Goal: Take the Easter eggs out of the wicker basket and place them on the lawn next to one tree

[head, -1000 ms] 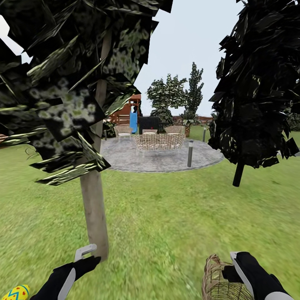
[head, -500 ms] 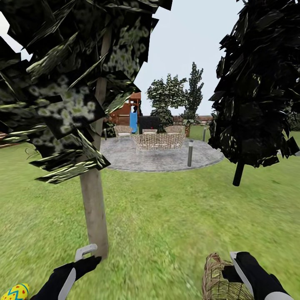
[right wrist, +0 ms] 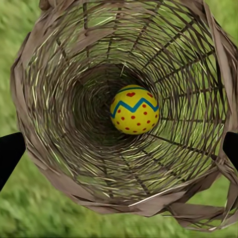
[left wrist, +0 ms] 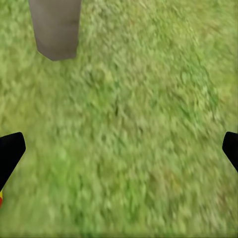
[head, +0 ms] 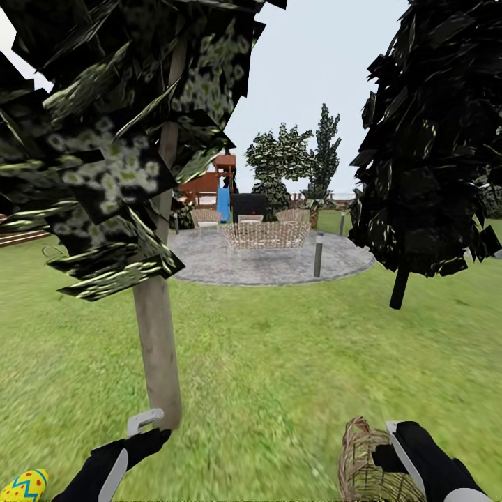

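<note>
Since the earlier frames the head view has tipped slightly, so the foliage sits a little higher and the egg on the grass [head: 25, 484] lies slightly higher at the frame's corner; the arms and scene objects keep their places. The left gripper [head: 139, 427] hovers just beside the base of the pale trunk of the tree [head: 157, 355], its fingers [left wrist: 10, 151] spread wide over bare lawn [head: 279, 376] and holding nothing. The right gripper [head: 390, 446] hangs at the rim of the basket [head: 362, 467], which stands on the grass to the right of the trunk; the wrist view looks straight down into it, fingers apart at the frame edges and nothing between them. One egg [right wrist: 134, 109] rests at the bottom of the basket [right wrist: 59, 99].

Progress, as judged: one egg lies on the lawn near the tree, to the left of the left arm, so at least one transfer appears done. One egg remains to be lifted out. The third cannot be located here.
</note>
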